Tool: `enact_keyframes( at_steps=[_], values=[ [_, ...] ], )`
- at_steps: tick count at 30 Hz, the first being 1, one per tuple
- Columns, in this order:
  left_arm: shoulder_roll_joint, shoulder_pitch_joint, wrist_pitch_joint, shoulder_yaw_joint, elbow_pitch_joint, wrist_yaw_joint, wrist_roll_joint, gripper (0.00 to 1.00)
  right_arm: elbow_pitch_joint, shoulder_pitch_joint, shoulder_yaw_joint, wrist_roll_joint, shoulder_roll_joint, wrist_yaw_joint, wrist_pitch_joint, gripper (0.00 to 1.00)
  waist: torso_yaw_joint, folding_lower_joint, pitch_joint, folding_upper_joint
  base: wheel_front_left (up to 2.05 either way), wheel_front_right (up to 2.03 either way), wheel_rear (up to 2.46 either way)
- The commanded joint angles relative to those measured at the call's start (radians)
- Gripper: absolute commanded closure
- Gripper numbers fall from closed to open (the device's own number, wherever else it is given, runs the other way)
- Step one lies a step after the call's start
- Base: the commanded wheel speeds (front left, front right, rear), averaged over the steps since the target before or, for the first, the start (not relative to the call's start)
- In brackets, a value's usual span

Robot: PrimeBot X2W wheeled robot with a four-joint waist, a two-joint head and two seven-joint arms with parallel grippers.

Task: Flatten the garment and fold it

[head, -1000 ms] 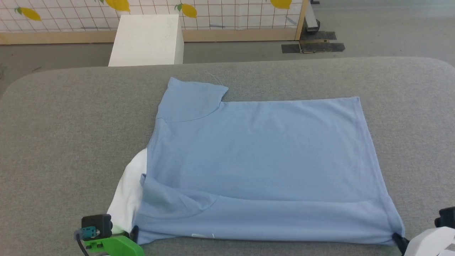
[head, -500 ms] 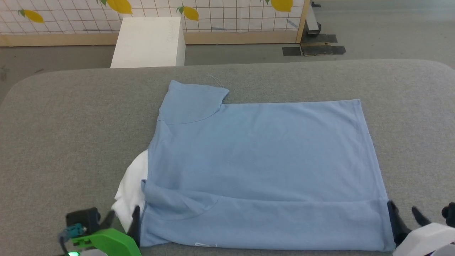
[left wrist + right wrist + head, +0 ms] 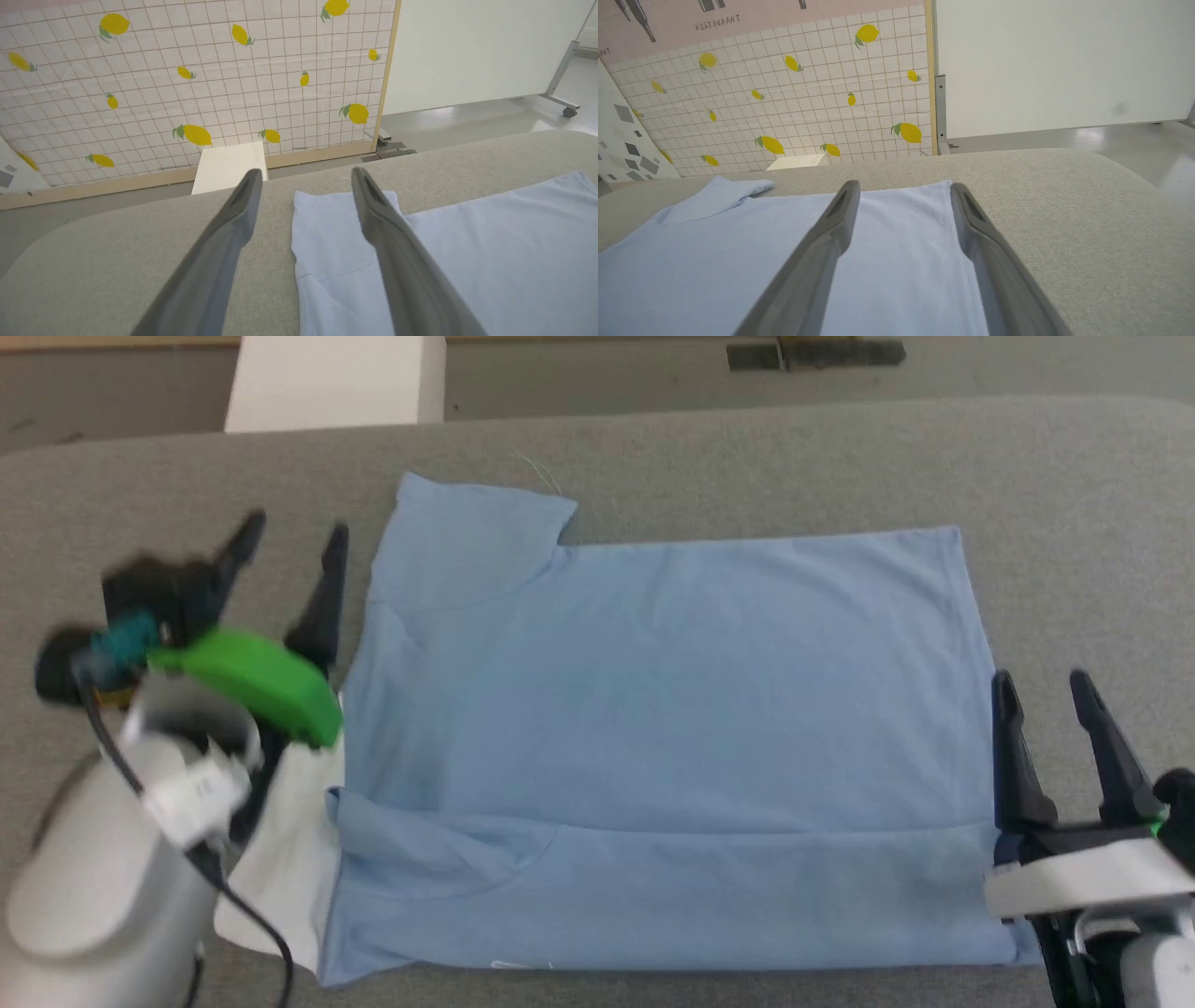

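Grey fabric covers the desk (image 3: 700, 457); beyond its far edge stand a white box (image 3: 327, 383) and a grid-patterned screen with lemon prints (image 3: 187, 70). The light-blue T-shirt (image 3: 672, 709) lies spread in the middle of the desk, smooth across its body, with one short sleeve (image 3: 467, 551) at the far left. Its near edge is turned up over the body as a long band (image 3: 653, 896), and a white part (image 3: 280, 887) sticks out at the near left. The left pincer (image 3: 294, 534) hovers just beside the shirt's left edge, spread wide and grasping nothing. The right pincer (image 3: 1041, 679) is equally released and empty at the right hem, one finger over the cloth. Flattening looks done and a first narrow fold made; by my judgement the larger folds are left to do.
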Motion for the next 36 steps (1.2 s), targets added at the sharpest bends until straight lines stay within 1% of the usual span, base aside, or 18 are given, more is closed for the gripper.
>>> enact_keyframes(
  at_steps=[1,2,5,8,10,14,17,19,23,28,29,30,31,33,36],
  values=[
    [0.014,-0.066,0.025,-0.005,0.028,-0.024,0.001,0.00,-0.005,-0.032,0.012,-0.006,-0.003,-0.002,-0.012,0.00,-0.049,0.0000,0.114,0.0000,0.00,0.00,0.00],
    [0.021,-0.126,0.054,-0.013,0.057,-0.047,0.002,0.00,-0.004,-0.049,0.026,-0.006,-0.006,-0.002,-0.016,0.00,-0.060,0.0000,0.140,0.0000,0.00,0.00,0.00],
    [0.035,-0.269,0.146,-0.025,0.137,-0.093,-0.002,0.00,-0.002,-0.092,0.052,0.001,-0.006,-0.002,-0.023,0.00,-0.090,0.0000,0.205,0.0000,0.00,0.00,0.00],
    [0.043,-0.400,0.256,-0.031,0.214,-0.117,-0.013,0.00,-0.003,-0.134,0.078,0.010,-0.002,-0.002,-0.029,0.00,-0.123,0.0000,0.264,0.0000,0.00,0.00,0.00],
    [0.049,-0.466,0.330,-0.028,0.260,-0.114,-0.023,0.00,-0.003,-0.158,0.095,0.015,0.002,-0.002,-0.034,0.00,-0.145,0.0000,0.295,0.0000,0.00,0.00,0.00],
    [0.063,-0.557,0.490,-0.018,0.345,-0.075,-0.046,0.00,0.008,-0.195,0.123,0.027,0.010,-0.002,-0.040,0.00,-0.187,0.0000,0.335,0.0000,0.00,0.00,0.00],
    [0.076,-0.597,0.595,-0.006,0.377,-0.046,-0.069,0.00,0.016,-0.211,0.139,0.037,0.016,-0.002,-0.048,0.00,-0.216,0.0000,0.358,0.0000,0.00,0.00,0.00],
    [0.082,-0.610,0.650,-0.001,0.386,-0.030,-0.082,0.00,0.022,-0.217,0.145,0.043,0.019,-0.002,-0.051,0.00,-0.228,0.0000,0.370,0.0000,0.00,0.00,0.00],
    [0.100,-0.610,0.760,-0.001,0.384,0.028,-0.090,0.00,0.037,-0.223,0.154,0.055,0.025,-0.002,-0.061,0.00,-0.248,0.0000,0.389,0.0000,0.00,0.00,0.00],
    [0.117,-0.575,0.861,-0.003,0.360,0.078,-0.107,0.00,0.054,-0.226,0.160,0.068,0.029,-0.002,-0.072,0.00,-0.258,0.0000,0.394,0.0000,0.00,0.00,0.00],
    [0.124,-0.565,0.874,-0.008,0.350,0.081,-0.106,0.13,0.057,-0.226,0.160,0.068,0.029,-0.002,-0.073,0.00,-0.258,0.0000,0.393,0.0000,0.00,0.00,0.00],
    [0.129,-0.558,0.880,-0.009,0.343,0.083,-0.106,0.53,0.059,-0.227,0.160,0.068,0.030,-0.002,-0.074,0.00,-0.259,0.0000,0.393,0.0000,0.00,0.00,0.00],
    [0.133,-0.549,0.886,-0.009,0.333,0.084,-0.110,1.00,0.061,-0.229,0.162,0.068,0.030,-0.002,-0.073,0.00,-0.258,0.0000,0.391,0.0000,0.00,0.00,0.00],
    [0.135,-0.531,0.902,-0.012,0.312,0.085,-0.119,1.00,0.062,-0.239,0.161,0.065,0.030,-0.002,-0.065,0.00,-0.254,0.0000,0.387,0.0000,0.00,0.00,0.00],
    [0.144,-0.521,0.895,-0.013,0.284,0.079,-0.119,1.00,0.054,-0.282,0.163,0.050,0.013,-0.002,-0.046,0.00,-0.248,0.0000,0.383,0.0000,0.00,0.00,0.00]
  ],
)
